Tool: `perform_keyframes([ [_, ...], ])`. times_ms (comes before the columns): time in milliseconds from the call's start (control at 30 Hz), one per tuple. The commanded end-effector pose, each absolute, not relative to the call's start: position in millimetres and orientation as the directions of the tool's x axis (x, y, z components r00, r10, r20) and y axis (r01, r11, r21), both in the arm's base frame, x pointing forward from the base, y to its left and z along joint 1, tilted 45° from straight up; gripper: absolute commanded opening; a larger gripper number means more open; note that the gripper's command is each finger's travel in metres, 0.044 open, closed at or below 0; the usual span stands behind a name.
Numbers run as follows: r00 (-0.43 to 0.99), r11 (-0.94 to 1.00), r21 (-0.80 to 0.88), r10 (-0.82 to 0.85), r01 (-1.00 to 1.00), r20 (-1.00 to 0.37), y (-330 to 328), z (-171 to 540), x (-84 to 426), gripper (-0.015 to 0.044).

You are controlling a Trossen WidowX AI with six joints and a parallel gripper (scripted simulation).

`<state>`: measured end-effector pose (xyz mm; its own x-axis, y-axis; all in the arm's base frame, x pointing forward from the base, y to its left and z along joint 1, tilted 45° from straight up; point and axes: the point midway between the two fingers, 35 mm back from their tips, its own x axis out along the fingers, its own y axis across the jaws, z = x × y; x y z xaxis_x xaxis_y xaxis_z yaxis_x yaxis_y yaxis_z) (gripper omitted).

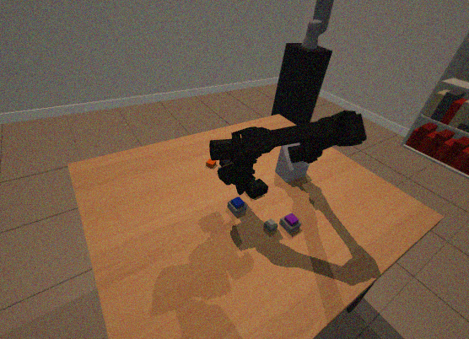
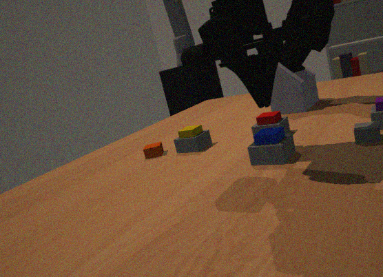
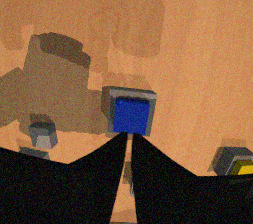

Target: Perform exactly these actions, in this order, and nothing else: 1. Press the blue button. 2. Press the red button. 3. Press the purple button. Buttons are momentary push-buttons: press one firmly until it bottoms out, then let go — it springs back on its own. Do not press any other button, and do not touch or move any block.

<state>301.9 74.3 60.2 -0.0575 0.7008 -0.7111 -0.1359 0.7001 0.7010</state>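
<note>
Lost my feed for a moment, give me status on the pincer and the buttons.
Pincer shut, holding nothing, poised above blue button, not touching. Blue button up, just below. Purple button off to the side. Grey block beside purple, clear of pincer.
</note>
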Motion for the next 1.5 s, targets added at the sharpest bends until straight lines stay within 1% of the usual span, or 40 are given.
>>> perform_keyframes([
  [0, -0.041, 0.707, 0.692, 0.695, -0.143, -0.718, 43.2, 90.3, 306.3, 0.0020],
  [233, -0.041, 0.709, 0.691, 0.693, -0.142, -0.719, 30.8, 94.7, 298.5, 0.0020],
  [433, -0.044, 0.712, 0.689, 0.690, -0.138, -0.722, -1.7, 68.9, 226.7, 0.0020],
  [500, -0.046, 0.709, 0.691, 0.693, -0.138, -0.720, -4.9, 63.7, 209.9, 0.0020],
  [667, -0.046, 0.709, 0.692, 0.693, -0.138, -0.720, -3.4, 61.1, 208.0, 0.0020],
  [833, -0.045, 0.707, 0.693, 0.695, -0.139, -0.718, 36.4, 20.8, 205.4, 0.0020],
  [1467, -0.045, 0.707, 0.694, 0.695, -0.139, -0.717, 53.6, 3.2, 204.4, 0.0020],
])
